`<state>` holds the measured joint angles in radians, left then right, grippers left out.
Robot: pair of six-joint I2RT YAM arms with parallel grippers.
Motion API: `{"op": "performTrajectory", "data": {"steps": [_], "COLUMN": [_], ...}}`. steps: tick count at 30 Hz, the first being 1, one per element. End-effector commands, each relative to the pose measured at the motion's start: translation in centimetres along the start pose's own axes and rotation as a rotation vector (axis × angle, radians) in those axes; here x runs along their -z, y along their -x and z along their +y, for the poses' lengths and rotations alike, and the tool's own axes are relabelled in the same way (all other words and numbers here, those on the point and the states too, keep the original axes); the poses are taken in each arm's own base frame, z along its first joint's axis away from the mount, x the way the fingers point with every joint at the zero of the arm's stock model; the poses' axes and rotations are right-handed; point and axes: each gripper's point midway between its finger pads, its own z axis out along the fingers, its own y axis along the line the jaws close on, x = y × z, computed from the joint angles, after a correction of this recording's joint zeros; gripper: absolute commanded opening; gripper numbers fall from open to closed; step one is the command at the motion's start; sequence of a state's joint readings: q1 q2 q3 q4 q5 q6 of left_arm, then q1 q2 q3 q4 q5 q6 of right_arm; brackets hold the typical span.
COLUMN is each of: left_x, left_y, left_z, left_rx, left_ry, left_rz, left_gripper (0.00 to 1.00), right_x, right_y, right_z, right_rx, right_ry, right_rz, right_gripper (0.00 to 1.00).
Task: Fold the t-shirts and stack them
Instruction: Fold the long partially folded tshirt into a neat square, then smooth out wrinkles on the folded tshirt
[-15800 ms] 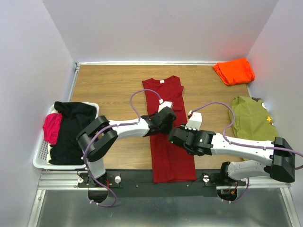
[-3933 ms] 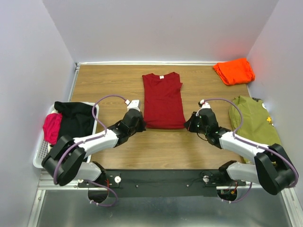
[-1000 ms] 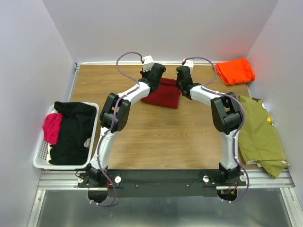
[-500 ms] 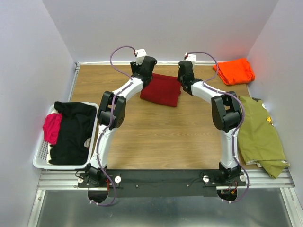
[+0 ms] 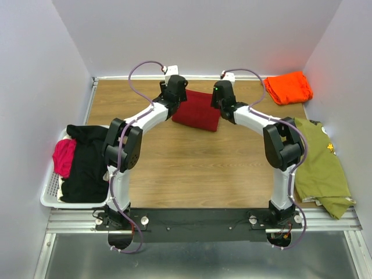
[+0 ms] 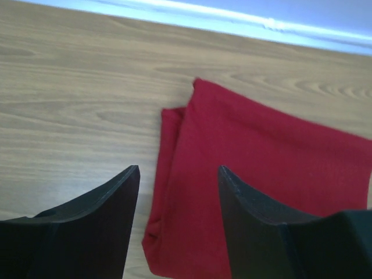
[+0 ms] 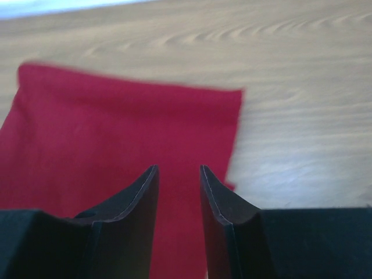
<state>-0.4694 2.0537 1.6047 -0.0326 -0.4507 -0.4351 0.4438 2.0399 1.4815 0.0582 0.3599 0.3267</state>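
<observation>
While both arms reach to the far side of the table (image 5: 192, 168), a white basket (image 5: 47, 195) sits at its left edge. It holds a black garment (image 5: 87, 160) and a pink one (image 5: 64, 157), which cover most of its inside.

Right of it, the left gripper (image 6: 177, 171) hangs above the left edge of the dark red t-shirt (image 5: 197, 111). Its two black fingers (image 6: 110, 232) are spread with nothing between them. Its wrist camera shows layered folds along that edge.

The shirt lies folded into a compact rectangle, flat on the wood near the back wall, roughly midway across. From above, both wrists overlap the shirt's top corners, so the fingers are hidden in that view.

The right gripper (image 7: 178, 168) hangs over the shirt's right side, its fingers parted by only a narrow gap and gripping nothing. Its view is blurred, and the fingers cut off the shirt's near part.

Farther right, a bright orange t-shirt (image 5: 286, 87) lies folded in the far right corner. Nearer, along the right edge, an olive green garment (image 5: 317, 163) lies spread loosely, with a yellow print too small to read.

The table is light brown wood grain with a pale strip along its back edge. Plain pale walls (image 5: 197, 35) enclose it on three sides.
</observation>
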Motion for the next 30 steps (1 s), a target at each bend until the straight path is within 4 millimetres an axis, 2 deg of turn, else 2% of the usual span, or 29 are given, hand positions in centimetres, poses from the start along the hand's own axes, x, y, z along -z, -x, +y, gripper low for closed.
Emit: {"op": "performTrajectory", "data": {"steps": [1,5,11,15,19,20,22,26,30], "left_x": [0.9,1.4,2.0,2.0,1.6,1.2,1.4,1.1,1.1], "left_y": [-3.4,-6.3,-7.6,-8.2,-10.1,-9.9,-11.1,-11.9,-13.3], "left_z": [-2.2,-3.1,-4.2,-3.7,-1.8,-1.1,0.8,4.1,5.3], "left_rx": [-0.019,-0.02,0.008,0.013,0.029,0.047,0.043,0.055,0.066], "left_ry": [-0.154,-0.238,-0.315,-0.299,-0.194,-0.144,-0.05,0.141,0.216], "left_rz": [0.097,0.182,0.209,0.211,0.257,0.239,0.277,0.278,0.306], "left_gripper": [0.62,0.59,0.53,0.53,0.52,0.52,0.53,0.53,0.52], "right_x": [1.7,2.1,2.3,2.2,2.1,1.9,1.8,1.5,1.4], "right_y": [-4.1,-6.1,-7.7,-8.3,-9.8,-10.4,-11.0,-12.2,-13.3], "right_z": [2.9,3.7,3.8,3.7,3.8,3.6,3.6,3.4,3.1], "right_rx": [-0.009,-0.004,0.007,0.007,0.004,0.008,0.009,0.015,0.016], "right_ry": [0.111,0.14,0.136,0.136,0.147,0.143,0.143,0.138,0.128], "right_rz": [0.113,0.157,0.189,0.202,0.236,0.249,0.26,0.284,0.306], "right_gripper": [0.42,0.42,0.42,0.42,0.41,0.41,0.41,0.41,0.41]}}
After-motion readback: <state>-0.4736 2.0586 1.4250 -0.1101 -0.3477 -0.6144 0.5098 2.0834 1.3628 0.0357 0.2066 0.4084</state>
